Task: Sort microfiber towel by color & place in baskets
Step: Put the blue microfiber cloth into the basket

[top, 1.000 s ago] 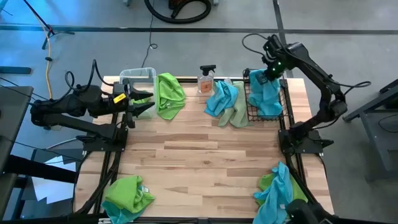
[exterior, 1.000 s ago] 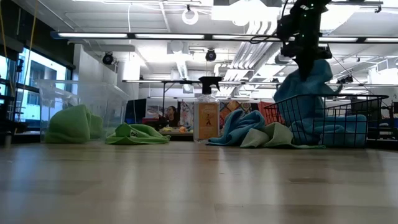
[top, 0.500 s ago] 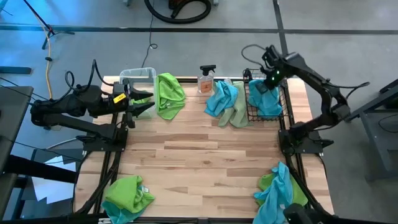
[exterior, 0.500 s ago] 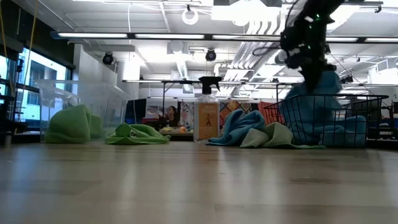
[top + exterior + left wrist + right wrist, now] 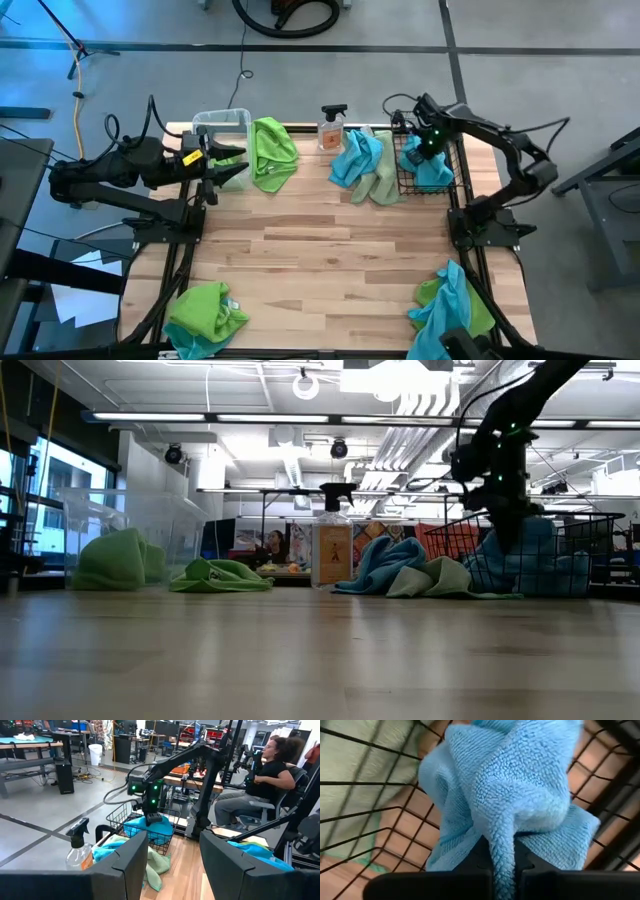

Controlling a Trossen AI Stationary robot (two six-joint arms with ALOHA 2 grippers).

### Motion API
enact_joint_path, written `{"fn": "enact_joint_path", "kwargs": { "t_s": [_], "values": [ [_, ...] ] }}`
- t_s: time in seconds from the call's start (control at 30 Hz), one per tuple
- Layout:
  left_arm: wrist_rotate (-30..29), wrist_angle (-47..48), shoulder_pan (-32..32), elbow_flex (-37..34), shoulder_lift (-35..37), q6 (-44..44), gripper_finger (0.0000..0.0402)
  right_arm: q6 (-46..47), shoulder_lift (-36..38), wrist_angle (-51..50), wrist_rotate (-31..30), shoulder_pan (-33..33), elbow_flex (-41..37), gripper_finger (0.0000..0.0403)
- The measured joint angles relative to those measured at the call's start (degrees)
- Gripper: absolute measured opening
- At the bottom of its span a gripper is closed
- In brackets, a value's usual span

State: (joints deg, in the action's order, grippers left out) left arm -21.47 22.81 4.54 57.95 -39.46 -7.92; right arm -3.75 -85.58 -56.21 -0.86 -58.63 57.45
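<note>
Right gripper (image 5: 418, 150) is down inside the black wire basket (image 5: 452, 172) at the far right of the worktop (image 5: 320, 250), clamped on a sky blue towel (image 5: 520, 785). Left gripper (image 5: 232, 165) sits with fingers apart near the clear tub (image 5: 222, 122), far left.

A sky-blue towel (image 5: 510, 785) fills the black wire basket (image 5: 405, 182). Lime-green towels (image 5: 273, 150) lie on the pale striped wood tabletop (image 5: 320, 260), beside a clear tub (image 5: 222, 121) and an orange-labelled bottle (image 5: 331, 132).

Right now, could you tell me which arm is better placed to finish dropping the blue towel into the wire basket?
The right arm: its tool is down inside the wire basket, shut on the blue towel. The left tool waits by the clear tub.
</note>
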Motion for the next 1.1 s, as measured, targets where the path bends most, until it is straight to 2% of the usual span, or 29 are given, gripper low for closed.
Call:
{"fn": "enact_joint_path", "kwargs": {
  "t_s": [0.33,0.53,0.67,0.97,1.1],
  "values": [
    [-0.23,0.00,0.00,0.00,0.00,0.00,0.0168,1.16,-7.46,1.95,1.38,0.00,-0.24,0.0002],
    [-0.68,-0.01,0.00,0.00,0.00,0.00,0.0168,-1.70,-8.12,1.83,4.44,0.00,-0.22,0.0033],
    [-1.51,0.00,0.00,0.00,0.00,0.01,0.0168,-0.74,-7.68,1.83,4.01,0.00,-0.22,0.0080],
    [-1.83,0.00,0.00,0.00,0.00,0.00,0.0168,-0.59,-7.68,1.38,4.05,0.28,-0.22,0.0230],
    [-1.84,0.00,0.00,0.00,0.00,0.00,0.0168,-0.80,-7.68,0.82,4.02,0.26,-0.15,0.0268]
  ]
}}
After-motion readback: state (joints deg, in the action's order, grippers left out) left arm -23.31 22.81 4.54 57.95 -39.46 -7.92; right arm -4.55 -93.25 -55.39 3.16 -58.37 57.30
